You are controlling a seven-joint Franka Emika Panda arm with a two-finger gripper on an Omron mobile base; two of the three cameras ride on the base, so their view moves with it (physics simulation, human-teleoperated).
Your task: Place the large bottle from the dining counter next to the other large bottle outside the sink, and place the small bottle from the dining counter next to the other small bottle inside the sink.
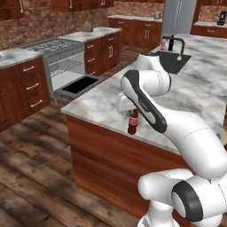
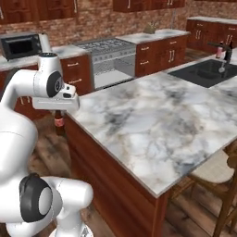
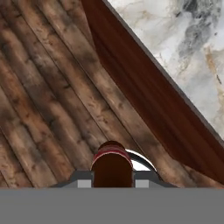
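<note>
My gripper (image 1: 133,113) (image 2: 58,113) (image 3: 112,180) is shut on the neck of the small bottle (image 1: 132,123) (image 2: 59,123) (image 3: 112,166), a tiny red-brown one that hangs upright. It is held just off the near edge of the dining counter (image 1: 199,88) (image 2: 152,115) (image 3: 175,35), over the wooden floor. The black sink (image 1: 175,62) (image 2: 208,71) lies at the counter's far end, under an arched black faucet (image 1: 177,43) (image 2: 225,51). A pinkish bottle, the large bottle (image 1: 163,44) (image 2: 219,50), stands beside the faucet outside the basin. The basin's inside is partly visible from here.
Left of the counter, across a strip of plank floor, is a stove with its oven door (image 1: 80,85) hanging open. A wooden chair (image 2: 217,176) stands at the counter's right side. A microwave (image 2: 21,44) sits on the back cabinets.
</note>
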